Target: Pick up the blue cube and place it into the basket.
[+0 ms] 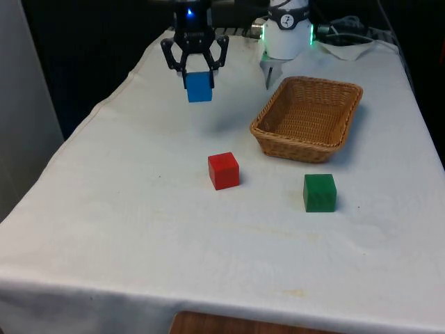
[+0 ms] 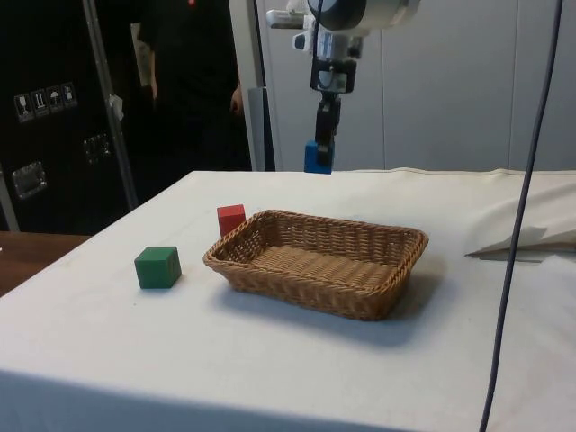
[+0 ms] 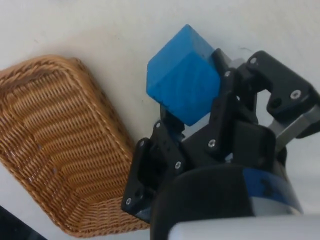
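Beyond the small green wooden cube (image 1: 320, 193), the blue wooden cube (image 1: 199, 87) is held aloft, clamped in the black end effector (image 1: 197, 69), awaiting carriage over the woven wicker basket (image 1: 341, 132).

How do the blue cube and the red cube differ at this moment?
The blue cube hangs above the table, clamped in the gripper; the red cube rests on the white cloth, untouched. The blue cube is off to one side of the wicker basket, further back on the table; the red cube sits near the basket's front corner, at the front view's left. They differ in colour. Both look like plain cubes of similar size.
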